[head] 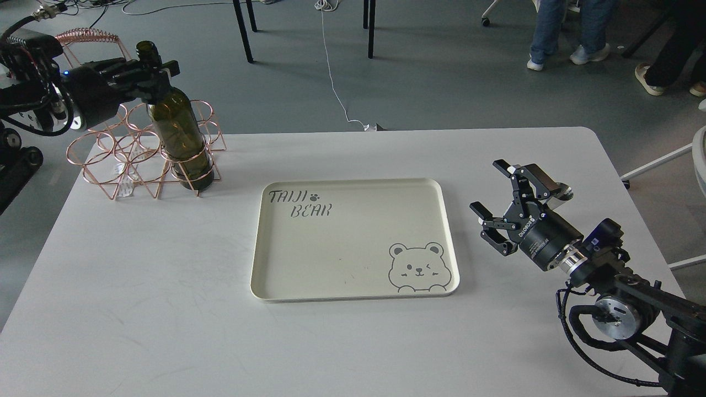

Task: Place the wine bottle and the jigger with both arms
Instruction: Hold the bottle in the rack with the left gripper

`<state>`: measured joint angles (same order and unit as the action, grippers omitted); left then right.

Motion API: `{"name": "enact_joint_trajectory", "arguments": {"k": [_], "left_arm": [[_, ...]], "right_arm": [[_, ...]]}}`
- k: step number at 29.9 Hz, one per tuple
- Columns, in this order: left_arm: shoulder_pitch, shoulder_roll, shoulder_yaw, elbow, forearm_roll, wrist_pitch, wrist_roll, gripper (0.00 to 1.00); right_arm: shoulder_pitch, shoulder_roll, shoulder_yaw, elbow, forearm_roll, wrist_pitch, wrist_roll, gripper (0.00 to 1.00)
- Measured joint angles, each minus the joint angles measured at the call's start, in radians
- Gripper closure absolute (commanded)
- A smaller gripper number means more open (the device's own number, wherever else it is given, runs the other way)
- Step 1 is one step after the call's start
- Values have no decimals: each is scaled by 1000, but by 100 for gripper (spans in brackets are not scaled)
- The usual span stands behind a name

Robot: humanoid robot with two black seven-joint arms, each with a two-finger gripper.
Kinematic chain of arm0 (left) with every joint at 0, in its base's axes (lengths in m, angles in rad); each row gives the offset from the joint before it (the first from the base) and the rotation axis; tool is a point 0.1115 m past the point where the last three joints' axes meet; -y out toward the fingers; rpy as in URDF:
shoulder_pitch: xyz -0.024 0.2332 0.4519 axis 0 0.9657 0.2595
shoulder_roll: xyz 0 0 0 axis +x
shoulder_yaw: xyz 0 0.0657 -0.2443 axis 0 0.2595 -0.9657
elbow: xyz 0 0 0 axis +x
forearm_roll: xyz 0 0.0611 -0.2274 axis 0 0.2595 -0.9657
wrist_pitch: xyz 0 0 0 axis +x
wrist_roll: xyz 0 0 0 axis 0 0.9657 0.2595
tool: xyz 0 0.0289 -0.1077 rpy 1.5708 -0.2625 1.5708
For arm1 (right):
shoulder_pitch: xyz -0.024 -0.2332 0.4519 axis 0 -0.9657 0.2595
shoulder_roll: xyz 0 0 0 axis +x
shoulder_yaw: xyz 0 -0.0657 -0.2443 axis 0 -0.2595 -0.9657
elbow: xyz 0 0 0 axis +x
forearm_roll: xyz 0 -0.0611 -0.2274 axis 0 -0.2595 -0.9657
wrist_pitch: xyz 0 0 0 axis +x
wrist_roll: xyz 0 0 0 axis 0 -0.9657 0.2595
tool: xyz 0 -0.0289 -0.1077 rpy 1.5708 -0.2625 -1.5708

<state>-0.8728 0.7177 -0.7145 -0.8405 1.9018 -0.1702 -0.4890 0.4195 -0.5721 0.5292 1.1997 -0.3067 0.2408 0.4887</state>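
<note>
The wine bottle (179,129), dark olive-green, stands slightly tilted in a ring of the copper wire rack (118,157) at the table's far left. My left gripper (156,70) comes in from the left and is shut on the bottle's neck just below its mouth. My right gripper (487,186) is open and empty, a little above the table to the right of the tray. A small shiny silver piece, seemingly the jigger (563,193), shows just behind the right gripper and is mostly hidden by it.
A cream tray (353,286) printed with "TAIJI BEAR" and a bear face lies at the middle of the white table (138,309). Beyond the table are chair legs, a floor cable and people's legs at the far right.
</note>
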Motion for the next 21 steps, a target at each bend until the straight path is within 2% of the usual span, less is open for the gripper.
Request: {"name": "enact_joint_trajectory", "arguments": {"k": [5, 6, 10, 11, 12, 21], "left_arm": [[0, 4, 0, 1, -3, -1, 0, 2], [0, 4, 0, 1, -3, -1, 0, 8], [-1, 4, 0, 1, -3, 4, 0, 57], [-1, 5, 1, 1, -3, 9, 0, 74], [-1, 7, 2, 1, -2, 13, 0, 98], [-4, 5, 7, 19, 35, 57, 0, 100]], "right_arm": [[-1, 0, 1, 0, -4, 0, 0, 1], [-1, 0, 1, 0, -5, 0, 0, 1], [-1, 1, 2, 0, -7, 0, 0, 1], [-1, 1, 2, 0, -7, 0, 0, 1], [-1, 1, 2, 0, -8, 0, 0, 1], [-1, 1, 2, 0, -8, 0, 0, 1]]}}
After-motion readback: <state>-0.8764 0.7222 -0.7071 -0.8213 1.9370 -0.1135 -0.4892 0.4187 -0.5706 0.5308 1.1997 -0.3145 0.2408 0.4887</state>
